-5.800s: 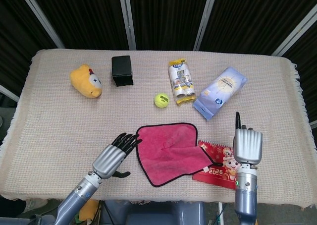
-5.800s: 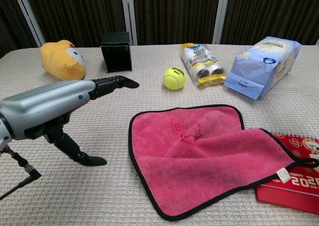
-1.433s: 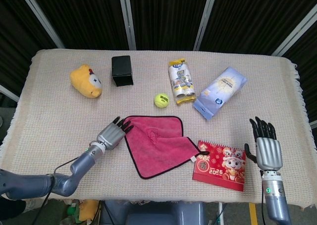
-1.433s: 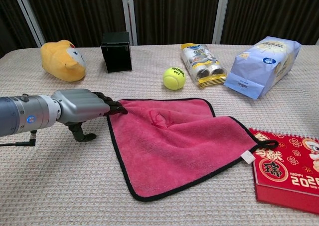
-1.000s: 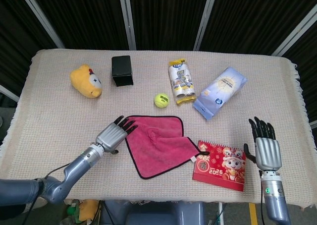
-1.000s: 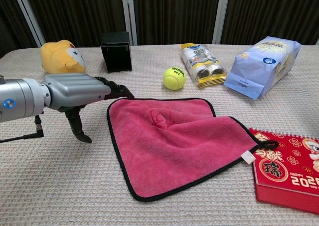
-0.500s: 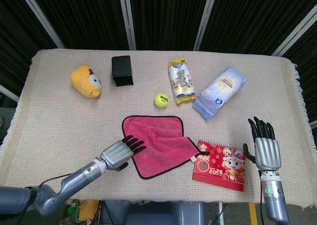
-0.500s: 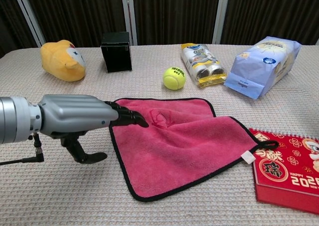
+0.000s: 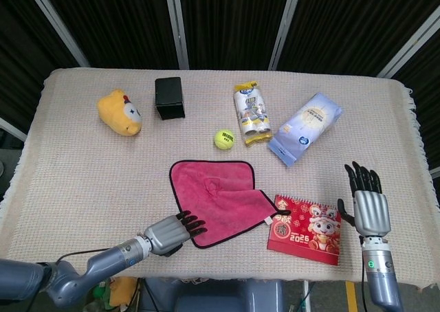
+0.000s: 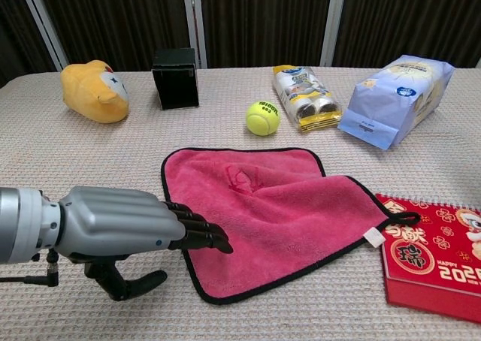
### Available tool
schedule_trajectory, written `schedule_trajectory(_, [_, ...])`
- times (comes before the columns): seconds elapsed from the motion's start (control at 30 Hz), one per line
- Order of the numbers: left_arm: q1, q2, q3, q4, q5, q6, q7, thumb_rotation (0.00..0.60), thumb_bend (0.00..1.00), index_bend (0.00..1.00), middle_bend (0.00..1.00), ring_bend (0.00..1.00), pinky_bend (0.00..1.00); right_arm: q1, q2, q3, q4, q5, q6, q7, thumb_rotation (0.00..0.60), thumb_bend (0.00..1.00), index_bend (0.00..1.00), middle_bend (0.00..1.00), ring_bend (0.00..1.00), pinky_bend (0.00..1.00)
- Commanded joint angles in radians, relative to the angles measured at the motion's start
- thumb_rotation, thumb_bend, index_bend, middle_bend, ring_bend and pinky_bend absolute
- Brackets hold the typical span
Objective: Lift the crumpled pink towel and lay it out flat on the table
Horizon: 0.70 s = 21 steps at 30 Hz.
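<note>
pink towel [image 9: 216,197] looks soft, light, limp; take it by a black-edged corner. left hand [image 10: 124,227] open, holds nothing; right hand [image 9: 366,206] spread, empty.

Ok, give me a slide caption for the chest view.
Left robot hand reaching over the near edge of the flattened pink towel, beside a red calendar.

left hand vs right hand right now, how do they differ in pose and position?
The left hand lies low at the pink towel, its fingers reaching over the towel's near left edge; the right hand is well clear of the towel, beyond the red calendar. The left hand's fingers point sideways across the table; the right hand's point away from the robot. Both hold nothing.
</note>
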Motion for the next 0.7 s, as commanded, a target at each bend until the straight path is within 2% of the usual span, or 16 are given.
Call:
schedule_trajectory(0.03, [-0.005, -0.014, 0.009, 0.004, -0.009, -0.011, 0.012, 0.6, 0.65, 0.0, 0.0, 0.0, 0.0, 0.0, 0.0, 0.0, -0.001, 0.0, 0.0, -0.001, 0.6, 0.47, 0.0, 0.01, 0.0, 0.0])
schedule_trajectory(0.43, [-0.011, -0.05, 0.05, -0.007, -0.026, -0.023, 0.057, 0.6, 0.65, 0.0, 0.0, 0.0, 0.0, -0.003, 0.004, 0.001, -0.004, -0.005, 0.003, 0.008, 0.6, 0.47, 0.0, 0.01, 0.0, 0.0])
schedule_trajectory(0.7, [-0.001, -0.031, 0.081, -0.036, -0.006, -0.01, 0.067, 0.6, 0.65, 0.0, 0.0, 0.0, 0.0, -0.004, 0.003, 0.001, -0.004, -0.009, 0.004, 0.007, 0.6, 0.47, 0.0, 0.01, 0.0, 0.0])
